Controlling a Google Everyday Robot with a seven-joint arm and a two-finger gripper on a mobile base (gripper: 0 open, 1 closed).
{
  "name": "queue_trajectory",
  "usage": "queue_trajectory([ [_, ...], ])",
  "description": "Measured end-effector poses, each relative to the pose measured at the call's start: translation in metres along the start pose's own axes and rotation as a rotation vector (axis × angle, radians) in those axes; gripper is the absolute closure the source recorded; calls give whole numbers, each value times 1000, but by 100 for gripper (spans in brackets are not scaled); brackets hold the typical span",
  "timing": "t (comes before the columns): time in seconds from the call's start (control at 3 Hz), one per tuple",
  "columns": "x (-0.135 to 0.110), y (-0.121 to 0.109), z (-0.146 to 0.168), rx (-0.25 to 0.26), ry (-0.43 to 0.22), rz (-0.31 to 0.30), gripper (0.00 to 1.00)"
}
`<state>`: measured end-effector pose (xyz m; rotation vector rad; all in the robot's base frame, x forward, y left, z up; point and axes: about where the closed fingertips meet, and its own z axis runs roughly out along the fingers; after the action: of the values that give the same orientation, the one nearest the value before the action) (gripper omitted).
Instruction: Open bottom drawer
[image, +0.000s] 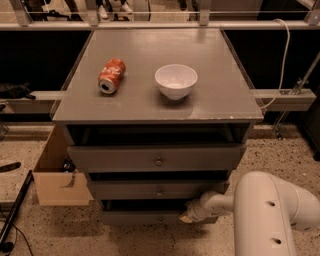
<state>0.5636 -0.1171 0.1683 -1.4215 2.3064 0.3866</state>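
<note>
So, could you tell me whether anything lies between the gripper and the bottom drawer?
Nothing shows between them in the camera view: the gripper is right at the bottom drawer, right of its centre.

Dim overhead light, cabinet top (150, 60) glares faintly; jaws shadowed against bottom drawer (140, 218)

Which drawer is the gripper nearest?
The bottom drawer: the gripper is at its front, right of centre; the middle drawer and top drawer sit higher.

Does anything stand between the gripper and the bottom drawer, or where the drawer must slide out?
Nothing visible does. The gripper is at the front of the bottom drawer, right of its middle; the cardboard box stands aside, left of the cabinet.
</note>
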Motion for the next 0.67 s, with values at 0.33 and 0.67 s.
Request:
queue_trajectory([
  [0.33, -1, 0, -3, 0, 0, 0, 100],
  [0.67, -1, 0, -3, 0, 0, 0, 82],
])
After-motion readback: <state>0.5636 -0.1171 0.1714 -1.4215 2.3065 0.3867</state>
